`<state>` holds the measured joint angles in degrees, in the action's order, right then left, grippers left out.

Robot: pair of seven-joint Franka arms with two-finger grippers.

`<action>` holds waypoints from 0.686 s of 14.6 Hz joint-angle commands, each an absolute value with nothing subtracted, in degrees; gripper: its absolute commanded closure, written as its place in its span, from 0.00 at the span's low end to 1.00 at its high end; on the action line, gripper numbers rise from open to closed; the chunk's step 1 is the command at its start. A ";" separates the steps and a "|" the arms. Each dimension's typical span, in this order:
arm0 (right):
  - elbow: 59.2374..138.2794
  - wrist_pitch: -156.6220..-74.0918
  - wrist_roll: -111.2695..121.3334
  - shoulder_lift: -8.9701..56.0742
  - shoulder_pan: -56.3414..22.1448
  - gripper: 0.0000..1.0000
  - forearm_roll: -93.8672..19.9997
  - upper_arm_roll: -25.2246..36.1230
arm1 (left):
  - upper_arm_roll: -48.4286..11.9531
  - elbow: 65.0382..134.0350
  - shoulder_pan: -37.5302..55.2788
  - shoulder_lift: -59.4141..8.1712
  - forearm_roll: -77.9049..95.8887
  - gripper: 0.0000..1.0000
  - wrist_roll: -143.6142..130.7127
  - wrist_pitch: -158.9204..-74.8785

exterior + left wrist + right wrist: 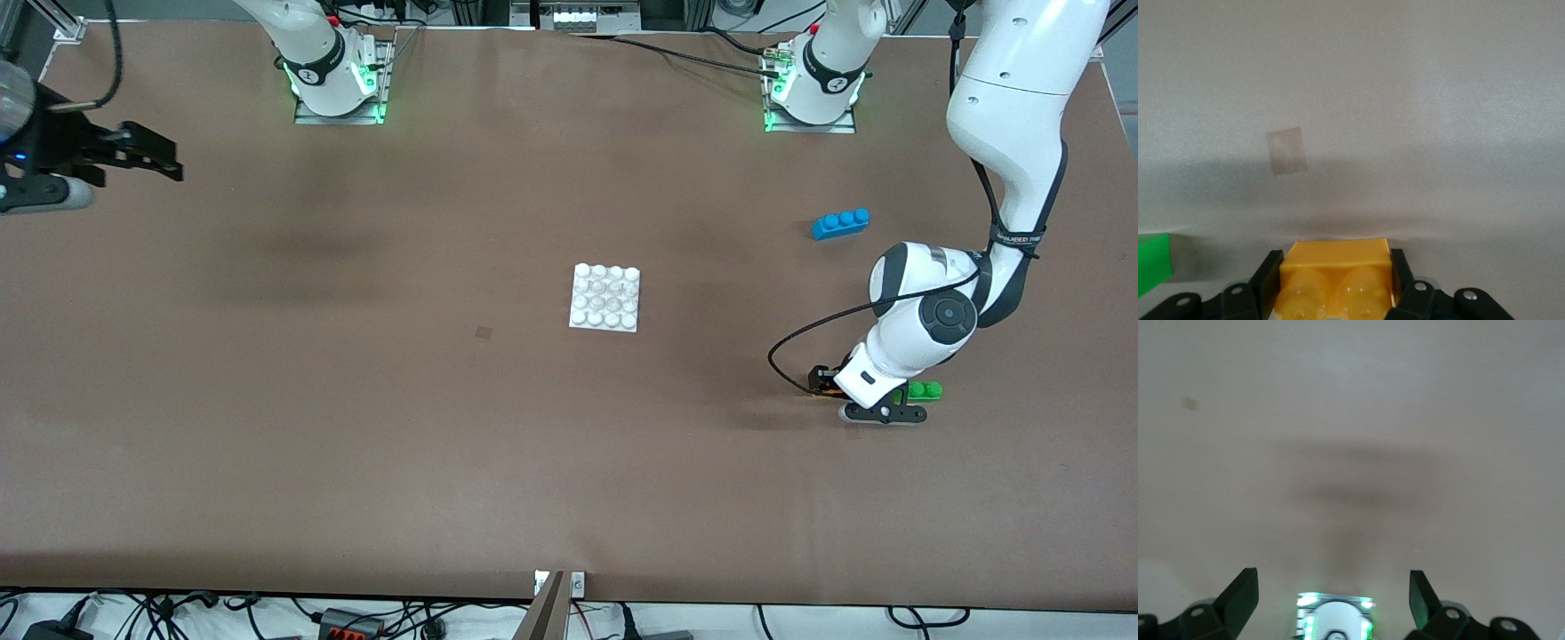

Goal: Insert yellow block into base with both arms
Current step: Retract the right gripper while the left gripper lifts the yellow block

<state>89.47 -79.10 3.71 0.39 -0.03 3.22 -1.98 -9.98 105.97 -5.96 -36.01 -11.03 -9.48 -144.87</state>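
Note:
The yellow block sits between the fingers of my left gripper, which is shut on it, studs toward the camera. In the front view the left gripper is low at the table toward the left arm's end, with only an orange sliver of the yellow block showing. The white base lies flat at mid-table, apart from both grippers. My right gripper waits open and empty, up in the air over the right arm's end of the table; it also shows in the right wrist view.
A green brick lies right beside the left gripper and shows in the left wrist view. A blue three-stud brick lies farther from the front camera. A small tape mark is on the table.

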 commanded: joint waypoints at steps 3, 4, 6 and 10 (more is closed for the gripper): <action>80.10 -76.91 4.21 9.91 -0.70 0.00 6.87 -3.69 | -10.72 104.77 -5.89 -35.16 -12.39 0.39 -9.93 -140.89; 77.98 -76.03 4.57 10.89 -0.53 0.00 5.20 -3.34 | -10.90 104.77 -5.80 -34.63 -12.39 0.39 -10.11 -139.93; 77.96 -74.18 9.38 10.46 1.13 0.00 1.06 -3.25 | -12.39 103.89 -5.89 -33.84 -12.39 0.39 -10.37 -137.39; 78.22 -75.14 9.23 10.46 3.41 0.00 6.50 -2.47 | -16.68 100.04 -6.15 -32.08 -11.43 0.40 -10.81 -128.43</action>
<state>79.32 -76.16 7.82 10.11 1.23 5.75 -2.69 -13.89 102.27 -5.87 -33.81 -11.04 -9.72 -133.51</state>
